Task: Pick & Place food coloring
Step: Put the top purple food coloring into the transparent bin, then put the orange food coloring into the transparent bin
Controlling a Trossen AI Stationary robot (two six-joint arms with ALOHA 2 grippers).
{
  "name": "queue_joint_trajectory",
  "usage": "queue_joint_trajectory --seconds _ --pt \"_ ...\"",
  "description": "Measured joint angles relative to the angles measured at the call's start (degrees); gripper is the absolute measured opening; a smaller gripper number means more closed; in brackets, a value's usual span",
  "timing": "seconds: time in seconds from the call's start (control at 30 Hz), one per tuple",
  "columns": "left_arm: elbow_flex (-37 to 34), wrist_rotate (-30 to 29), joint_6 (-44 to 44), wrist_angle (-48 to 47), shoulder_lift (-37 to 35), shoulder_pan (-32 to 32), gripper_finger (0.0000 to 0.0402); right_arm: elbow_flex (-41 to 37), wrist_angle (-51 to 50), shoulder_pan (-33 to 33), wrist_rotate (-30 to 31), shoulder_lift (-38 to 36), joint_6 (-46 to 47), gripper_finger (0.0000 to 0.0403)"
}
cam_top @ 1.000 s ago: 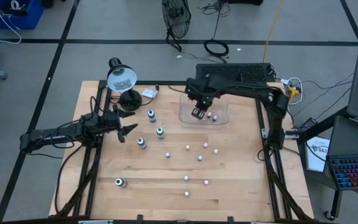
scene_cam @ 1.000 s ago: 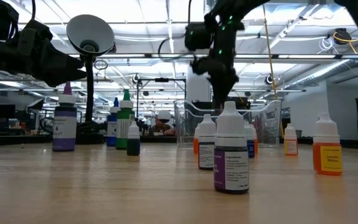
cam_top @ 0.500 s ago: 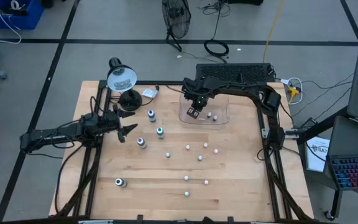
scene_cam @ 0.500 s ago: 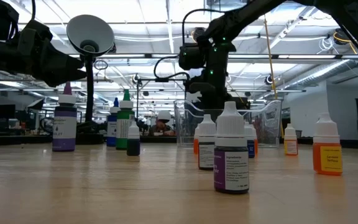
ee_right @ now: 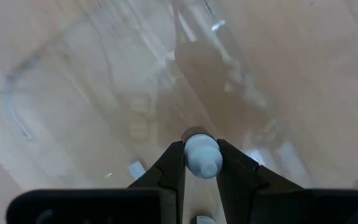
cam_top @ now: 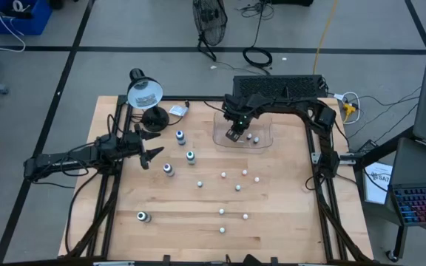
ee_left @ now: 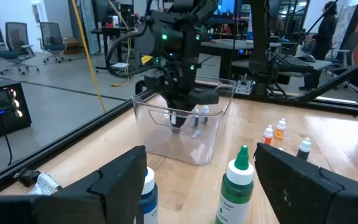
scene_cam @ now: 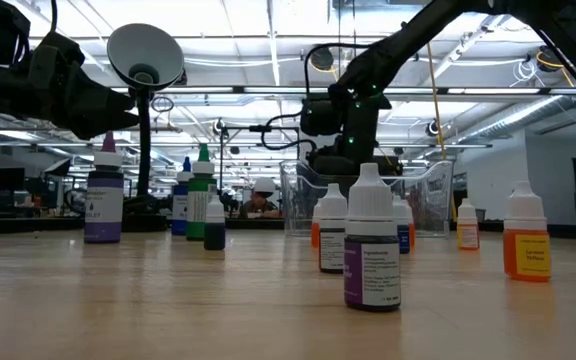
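My right gripper (cam_top: 233, 135) reaches down into the clear plastic tray (cam_top: 266, 127) at the table's far side and is shut on one tiny food coloring bottle with a white cap (ee_right: 202, 155). Two more small bottles (cam_top: 253, 138) stand in the tray. Several whitish bottles (cam_top: 237, 187) stand spread over the middle of the table. Three larger blue- and green-topped ones (cam_top: 191, 157) stand to their left, and a fourth (cam_top: 143, 216) lies near the front-left. My left gripper (cam_top: 150, 154) waits open at the left, level above the table, facing the tray (ee_left: 185, 134). My right gripper pinches the small bottle between its two fingers (ee_right: 173, 165), one on either side just below the white cap (ee_right: 202, 148). The fingers come from above, pointing down into the tray. The bottle stands upright in the hold. Whether its base touches the tray floor cannot be told.
A black desk lamp (cam_top: 145, 94) stands at the far-left corner, with a small crumpled wrapper (cam_top: 177, 110) beside it. In the low view a purple-labelled bottle (scene_cam: 373, 240) stands nearest the camera and orange ones (scene_cam: 526, 240) to the right. Bare wood lies along the table's near edge.
My right gripper has come down lower into the tray, its wrist turning as it sank, with a small shift. The left arm and the bottles on the table have stayed put.
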Motion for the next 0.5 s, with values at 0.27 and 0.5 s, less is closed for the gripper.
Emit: queue_joint_trajectory --seconds 0.27,0.5 --pt "0.0 0.0 0.0 0.0 0.0 0.0 0.0296 -0.8 0.8 0.5 0.5 -0.3 0.0 0.0121" --pt "0.0 0.0 0.0 0.0 0.0 0.0 0.0296 -0.9 1.3 0.5 0.1 -3.5 1.2 0.0157"
